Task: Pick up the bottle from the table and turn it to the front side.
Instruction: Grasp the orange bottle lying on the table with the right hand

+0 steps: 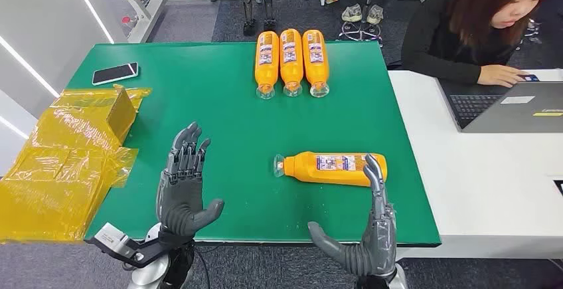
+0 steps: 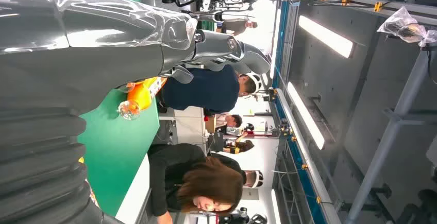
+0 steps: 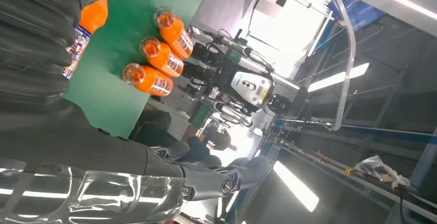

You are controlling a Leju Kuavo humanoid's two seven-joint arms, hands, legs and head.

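A: Head view first — what is the right robot hand (image 1: 368,226) doing?

B: It is hovering over the near edge of the green-topped desk (image 1: 212,109), palm facing inward and fingers spread, thumb sticking out to the side. Its fingertips (image 1: 372,167) are overlapping the base end of the orange plastic bottle with the printed label (image 1: 330,168); whether they are touching it or sitting above it, I cannot tell. It is not gripping anything.

A: And how is that bottle lying?

B: It is lying on its side just beyond the right robot hand, its clear cap pointing towards the left robot hand (image 1: 183,186), label facing up.

A: What is the left robot hand doing?

B: It is hanging open as well, fingers apart and thumb out, holding nothing, well apart from the bottle.

A: Anything further out?

B: Three matching orange bottles (image 1: 291,61) are lying side by side far beyond both robot hands, caps pointing towards the robot. Out past the left robot hand a dark smartphone (image 1: 115,73) is lying on the desk, and on that hand's outer side yellow-wrapped packages (image 1: 66,153) are piling up. Beyond the right robot hand's outer side, a person in a black top (image 1: 465,30) is sitting at a white desk (image 1: 491,183), working on a grey laptop (image 1: 511,106).
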